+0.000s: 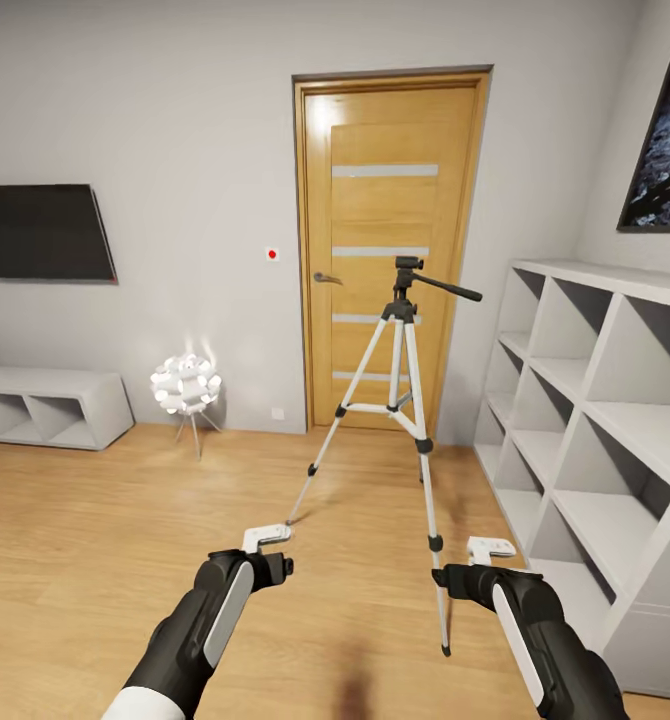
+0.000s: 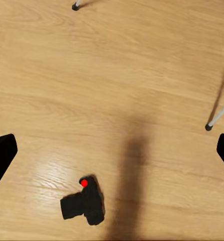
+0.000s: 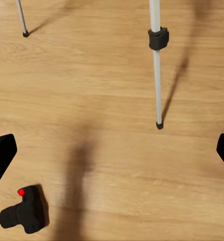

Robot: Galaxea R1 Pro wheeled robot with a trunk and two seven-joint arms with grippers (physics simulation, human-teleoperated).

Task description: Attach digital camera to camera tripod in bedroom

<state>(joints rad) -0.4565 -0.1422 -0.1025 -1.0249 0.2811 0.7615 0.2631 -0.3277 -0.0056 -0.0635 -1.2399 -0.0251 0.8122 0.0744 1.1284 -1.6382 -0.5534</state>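
Wood-plank floor (image 1: 95, 520) carries it all: the left gripper (image 2: 112, 145) hangs wide and empty over the black camera (image 2: 84, 203) lying near the tripod (image 1: 405, 390) by the door (image 1: 390, 250), the right gripper (image 3: 112, 145) equally wide, both seemingly poised for pickup.

An oak door (image 1: 391, 250) with frosted strips stood at the centre of the frame in a pale grey wall, a small red-and-white switch (image 1: 272, 254) just left of it. At the upper left hung a dark television (image 1: 41, 232), and below it sat a low white cabinet (image 1: 50, 405). A white ball-shaped lamp (image 1: 186, 384) on thin legs glowed near the wall, left of the door. A white cube shelf (image 1: 595, 420) filled the right side, under a dark framed picture (image 1: 665, 160). Light wood planks covered the floor (image 1: 95, 540).
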